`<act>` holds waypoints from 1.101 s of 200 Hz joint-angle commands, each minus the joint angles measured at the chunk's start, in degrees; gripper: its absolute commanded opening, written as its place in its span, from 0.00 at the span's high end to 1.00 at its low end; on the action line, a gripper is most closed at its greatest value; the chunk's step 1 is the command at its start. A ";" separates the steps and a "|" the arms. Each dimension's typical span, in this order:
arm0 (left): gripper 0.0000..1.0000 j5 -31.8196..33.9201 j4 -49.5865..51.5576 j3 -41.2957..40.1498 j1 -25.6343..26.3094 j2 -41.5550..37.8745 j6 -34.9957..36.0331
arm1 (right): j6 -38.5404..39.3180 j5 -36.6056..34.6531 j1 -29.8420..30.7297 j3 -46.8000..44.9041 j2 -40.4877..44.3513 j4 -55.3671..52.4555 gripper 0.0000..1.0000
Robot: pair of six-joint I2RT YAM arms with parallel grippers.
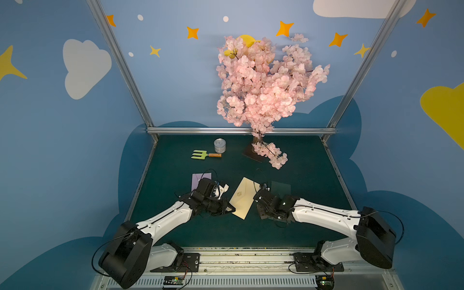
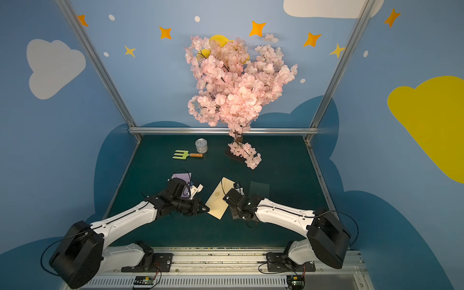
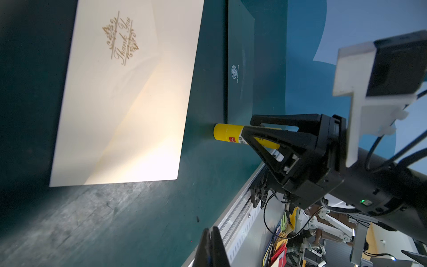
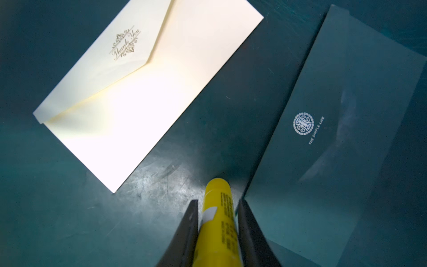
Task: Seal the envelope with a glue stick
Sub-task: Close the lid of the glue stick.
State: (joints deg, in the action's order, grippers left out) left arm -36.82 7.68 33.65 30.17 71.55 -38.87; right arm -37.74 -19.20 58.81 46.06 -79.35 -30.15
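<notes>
Envelope (image 1: 244, 198) lies flat on the green mat (image 1: 238, 236), back side up, with its pointed flap folded down. The gold "Thank You" emblem (image 4: 126, 44) sits on the flap. I take the envelope as my reference for everything else.

Right gripper (image 4: 218, 202): clamped on the glue stick (image 3: 227, 135), one finger on each side of the yellow barrel. The stick juts out past the fingertips and points down at bare mat just off the envelope's long edge on the right-arm side. Its free end sits in the strip between the envelope and the dark green envelope (image 4: 335, 138), close by a corner of the green one. The stick is clear of the envelope (whether its end actually touches the mat I cannot tell from either wrist view).

Left gripper (image 1: 232, 209): fingers pressed together, nothing between them. In both top views I see its tip meet the envelope's opposite long edge, toward the near corner. I cannot confirm contact with the paper.

Lilac envelope (image 1: 197, 179): on the left-arm side of the envelope, partly covered by the left wrist.

Beyond the envelope toward the back wall, well apart from it: tin can (image 1: 220, 145), garden fork (image 1: 204, 155), pink blossom tree (image 1: 266, 82).
</notes>
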 commanded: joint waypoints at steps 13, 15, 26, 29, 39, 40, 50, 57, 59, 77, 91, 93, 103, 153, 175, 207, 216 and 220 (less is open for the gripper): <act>0.97 0.17 1.24 1.46 -0.33 0.87 1.43 | -2.93 2.45 1.02 -5.99 -2.36 -5.80 1.00; 0.97 0.17 1.27 1.50 -0.37 0.87 1.43 | -2.95 2.49 1.04 -5.94 -2.62 -5.80 1.00; 0.97 0.08 1.20 1.51 -0.37 0.96 1.39 | -2.93 2.72 1.20 -5.57 -4.20 -5.63 1.00; 0.97 0.08 1.26 1.51 -0.38 0.96 1.43 | -2.95 2.68 1.14 -5.43 -4.62 -5.62 1.00; 0.97 0.13 1.60 1.59 -0.37 0.79 1.50 | -3.02 2.66 1.14 -5.04 -5.69 -5.49 1.00; 0.97 0.15 1.62 1.59 -0.29 0.79 1.51 | -2.99 2.67 1.14 -4.99 -5.79 -5.47 1.00; 0.97 0.33 2.02 1.65 -0.46 0.45 1.66 | -2.96 2.76 1.15 -4.64 -6.77 -5.52 1.00; 0.97 0.47 2.20 1.60 -0.42 0.20 1.64 | -3.09 2.83 1.14 -4.50 -7.39 -5.80 1.00; 0.97 0.48 2.24 1.60 -0.41 0.09 1.68 | -3.12 2.89 1.14 -4.49 -7.46 -5.84 1.00; 0.97 0.87 2.86 1.44 -0.60 -0.56 1.81 | -3.53 2.73 1.27 -4.38 -8.23 -6.84 1.00; 0.97 0.96 2.94 1.24 -0.75 -0.79 1.89 | -3.98 2.00 1.95 -4.84 -8.05 -7.24 1.00; 0.97 0.89 2.95 1.20 -0.80 -0.77 1.94 | -4.00 1.94 2.11 -4.89 -8.02 -7.28 1.00; 0.97 0.87 3.12 1.21 -0.97 -0.79 2.08 | -4.25 1.91 2.51 -5.40 -8.19 -7.27 1.00; 0.97 0.83 3.92 1.33 -1.43 -1.04 2.49 | -6.96 4.72 3.98 -7.92 -9.27 -4.94 1.00; 0.97 0.87 4.09 1.33 -1.51 -0.97 2.66 | -7.53 6.80 2.83 -10.62 -7.96 -2.80 1.00; 0.97 0.88 4.25 1.51 -1.50 -1.06 2.62 | -7.61 8.18 1.93 -12.18 -7.76 -1.07 1.00; 0.97 1.04 4.42 1.51 -1.58 -1.19 2.60 | -7.62 8.71 1.84 -12.63 -7.87 -0.58 1.00; 0.97 1.08 4.51 1.51 -1.63 -1.18 2.60 | -7.65 8.82 1.77 -12.60 -7.93 -0.48 1.00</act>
State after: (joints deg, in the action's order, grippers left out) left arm -36.03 10.74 33.74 28.88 71.55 -37.43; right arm -43.92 -23.83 60.58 40.69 -81.60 -21.98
